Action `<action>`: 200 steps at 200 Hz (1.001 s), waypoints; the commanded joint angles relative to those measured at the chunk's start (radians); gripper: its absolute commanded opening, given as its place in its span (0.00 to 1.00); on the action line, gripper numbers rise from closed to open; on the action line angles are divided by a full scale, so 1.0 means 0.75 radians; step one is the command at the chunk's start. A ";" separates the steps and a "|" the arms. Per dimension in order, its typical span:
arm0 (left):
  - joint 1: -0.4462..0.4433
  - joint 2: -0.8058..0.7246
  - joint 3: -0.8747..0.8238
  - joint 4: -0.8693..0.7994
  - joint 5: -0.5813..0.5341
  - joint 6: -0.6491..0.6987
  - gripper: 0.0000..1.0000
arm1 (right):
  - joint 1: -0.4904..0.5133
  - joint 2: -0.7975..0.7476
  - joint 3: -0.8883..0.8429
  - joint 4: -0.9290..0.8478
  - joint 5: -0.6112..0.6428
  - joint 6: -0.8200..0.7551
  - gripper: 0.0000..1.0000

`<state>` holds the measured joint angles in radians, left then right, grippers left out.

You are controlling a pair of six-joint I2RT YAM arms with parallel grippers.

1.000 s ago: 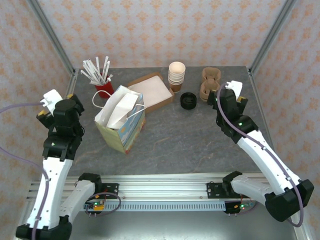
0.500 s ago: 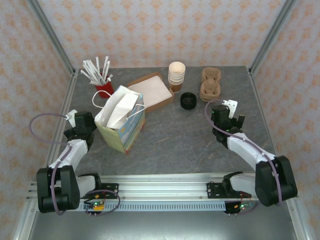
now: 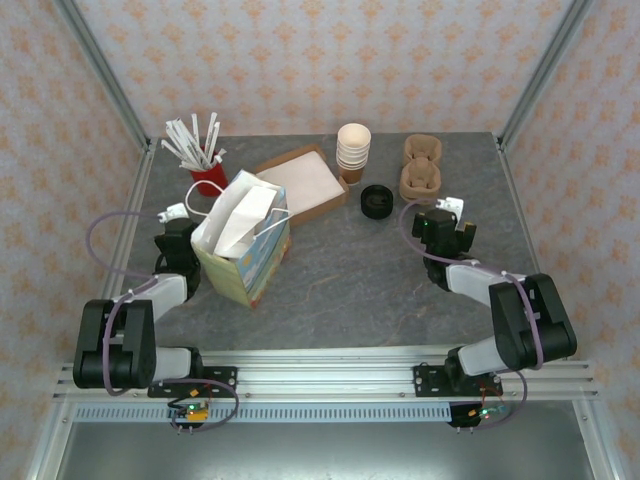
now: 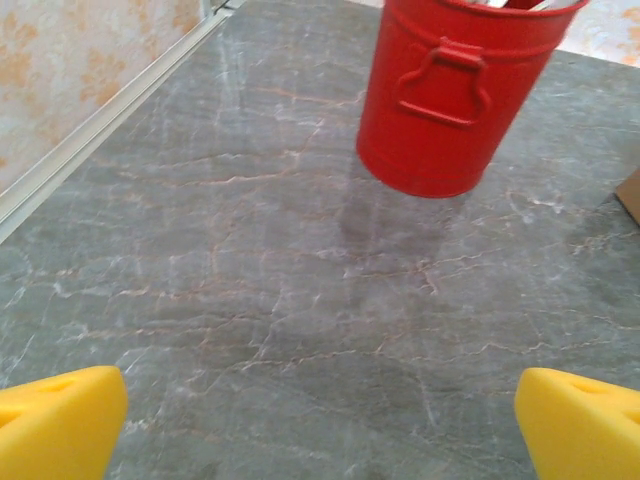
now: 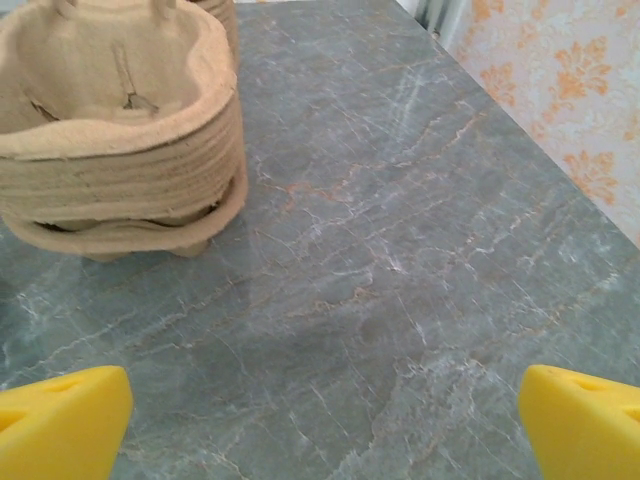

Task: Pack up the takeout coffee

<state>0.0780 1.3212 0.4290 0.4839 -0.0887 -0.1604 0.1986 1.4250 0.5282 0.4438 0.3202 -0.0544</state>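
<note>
The takeout coffee is out of view; no lidded cup shows on the table. A white paper bag with a coloured print (image 3: 245,240) stands open at the left of the table. My left gripper (image 3: 180,238) sits low beside the bag's left side. In the left wrist view the left gripper (image 4: 320,430) is open, yellow fingertips (image 4: 60,420) far apart over bare table. My right gripper (image 3: 438,228) rests low at the right, just in front of the pulp carriers. In the right wrist view the right gripper (image 5: 325,425) is open and holds nothing.
A red bucket (image 3: 208,178) (image 4: 455,90) with white straws stands back left. A cardboard box (image 3: 305,182), a stack of lidless cream cups (image 3: 353,148), loose black lids (image 3: 376,200) and stacked pulp cup carriers (image 3: 421,167) (image 5: 120,130) line the back.
Both arms have folded down and back from raised, stretched poses. Each gripper now sits low near the table, the left by the bag, the right near the carriers.
</note>
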 commanded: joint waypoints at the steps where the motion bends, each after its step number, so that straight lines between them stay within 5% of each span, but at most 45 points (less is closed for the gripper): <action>1: -0.009 0.032 -0.023 0.185 0.020 0.061 1.00 | -0.063 -0.025 -0.047 0.114 -0.114 -0.024 0.99; 93: -0.085 0.146 -0.071 0.393 0.060 0.154 1.00 | -0.187 0.135 -0.190 0.544 -0.263 0.007 0.99; 200: -0.155 0.230 -0.028 0.386 -0.057 0.200 1.00 | -0.193 0.130 -0.153 0.460 -0.294 0.003 0.99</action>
<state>-0.0181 1.4933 0.3897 0.7528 -0.0814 -0.0460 0.0582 1.5173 0.4038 0.7509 0.1040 -0.0608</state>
